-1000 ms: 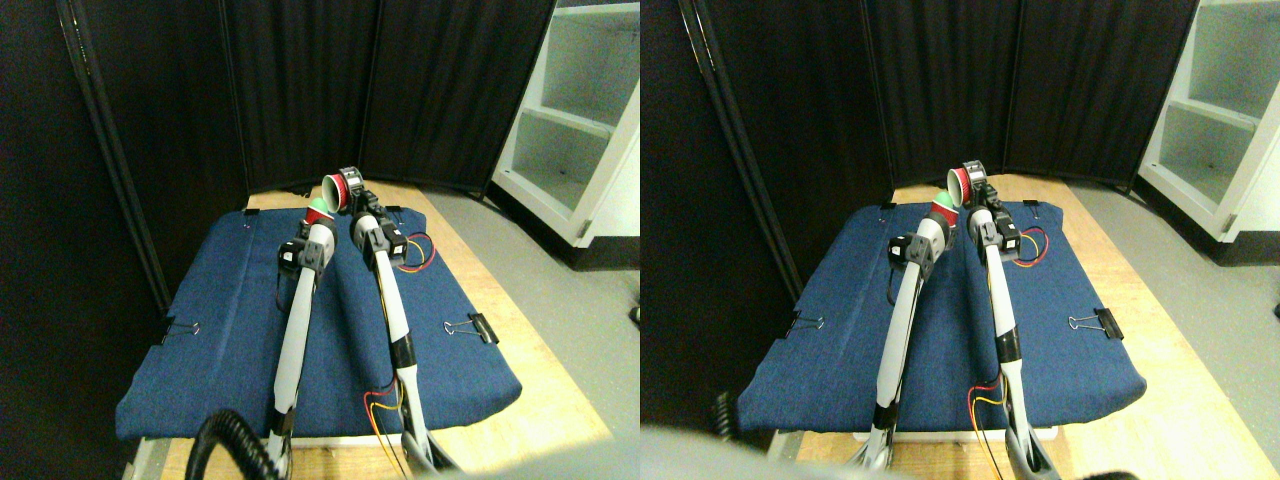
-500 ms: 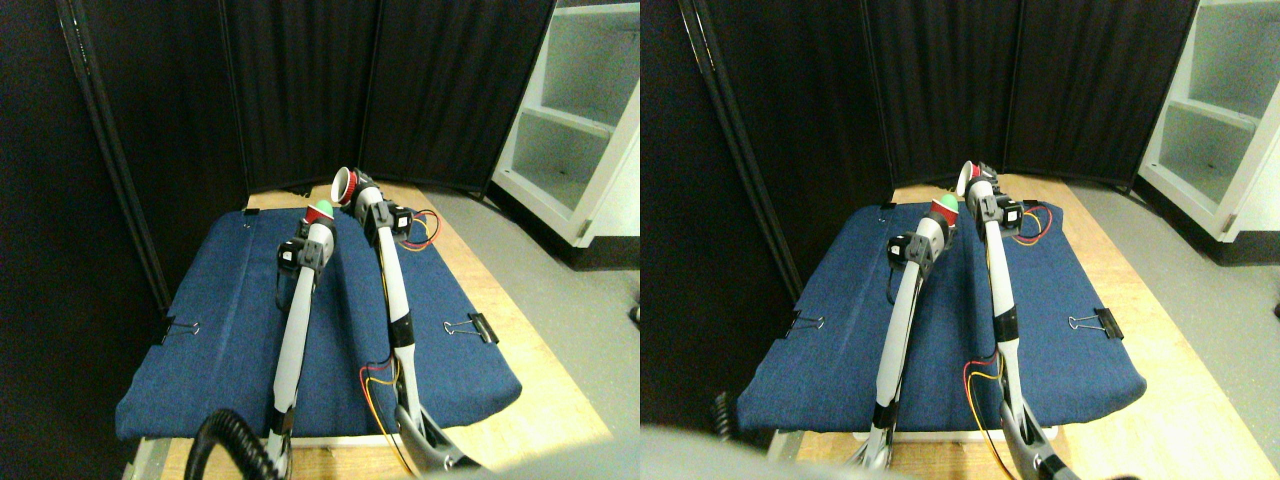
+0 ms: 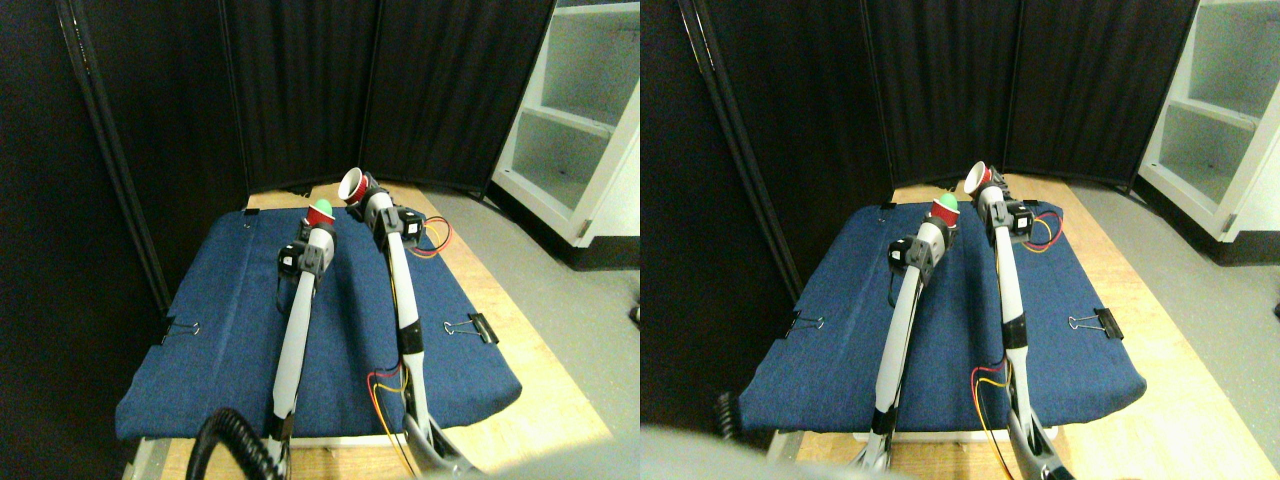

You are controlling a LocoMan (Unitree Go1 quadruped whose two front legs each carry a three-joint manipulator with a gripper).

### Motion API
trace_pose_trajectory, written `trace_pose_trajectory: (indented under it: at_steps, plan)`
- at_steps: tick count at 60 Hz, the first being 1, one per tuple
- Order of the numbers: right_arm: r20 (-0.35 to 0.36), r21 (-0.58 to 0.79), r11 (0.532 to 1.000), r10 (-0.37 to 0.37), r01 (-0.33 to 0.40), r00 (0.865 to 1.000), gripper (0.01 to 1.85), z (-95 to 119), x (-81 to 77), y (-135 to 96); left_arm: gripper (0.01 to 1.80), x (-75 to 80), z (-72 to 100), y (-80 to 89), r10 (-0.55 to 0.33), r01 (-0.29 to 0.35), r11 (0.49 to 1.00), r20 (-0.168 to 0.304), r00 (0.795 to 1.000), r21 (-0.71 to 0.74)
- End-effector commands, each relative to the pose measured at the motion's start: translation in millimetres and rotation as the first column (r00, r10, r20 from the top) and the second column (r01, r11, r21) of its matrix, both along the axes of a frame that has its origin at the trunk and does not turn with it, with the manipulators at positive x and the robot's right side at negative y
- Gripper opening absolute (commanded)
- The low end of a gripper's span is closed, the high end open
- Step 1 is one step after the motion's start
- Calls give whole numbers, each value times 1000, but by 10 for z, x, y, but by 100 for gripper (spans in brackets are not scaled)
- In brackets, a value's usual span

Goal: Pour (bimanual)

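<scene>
The left gripper [image 3: 318, 222] is holding a small red cup with something green inside [image 3: 320, 212], upright, above the blue denim-like cloth [image 3: 230, 330] that is covering the wooden worktop [image 3: 540, 400]. The right gripper [image 3: 362, 193] is holding a small red cup with a white inside [image 3: 352, 185], which is tilting with its mouth toward the left and up. I cannot tell how tightly either gripper is closing, because both are very small here.

The two cups are near each other but apart, and the right one is sitting higher and a little behind. The risk, in my judgement, is in the alignment: if one cup is tipping while its rim is not over the other mouth, the content is falling on the cloth. A tilted cup can also be slipping in the jaws, and the yellow and red wires [image 3: 432, 240] beside the right arm could be catching during wrist rotation.
</scene>
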State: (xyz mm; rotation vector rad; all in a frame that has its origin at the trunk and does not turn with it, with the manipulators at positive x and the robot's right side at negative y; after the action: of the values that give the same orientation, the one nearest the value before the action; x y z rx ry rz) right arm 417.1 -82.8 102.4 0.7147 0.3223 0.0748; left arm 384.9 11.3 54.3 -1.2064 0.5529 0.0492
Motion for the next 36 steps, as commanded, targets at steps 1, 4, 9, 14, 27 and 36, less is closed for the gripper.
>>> trace_pose_trajectory:
  at_steps: [1, 4, 9, 14, 27, 36]
  plan:
    - [105, 78, 997, -15, 6, 994, 37, 116, 10, -27, 33, 2, 96, 35, -24, 26, 999, 59, 998, -31]
    - [121, 80, 997, -22, 12, 992, 38, 105, -5, -43, 33, 1, 89, 62, -26, 28, 999, 67, 997, -26]
    - [122, 138, 990, -61, 44, 991, 37, 69, -54, -63, 33, -21, 75, 123, -30, 33, 999, 84, 996, -35]
    - [132, 203, 978, -80, 52, 988, 36, 18, -97, -81, 33, -31, 59, 172, -28, 32, 999, 93, 995, -43]
    - [94, 349, 930, -160, 118, 983, 36, -163, -178, -153, 33, -85, -56, 303, -5, 11, 999, 128, 992, -44]
    - [84, 389, 915, -155, 111, 984, 35, -278, -197, -191, 33, -111, -209, 403, 29, -20, 998, 148, 988, -62]
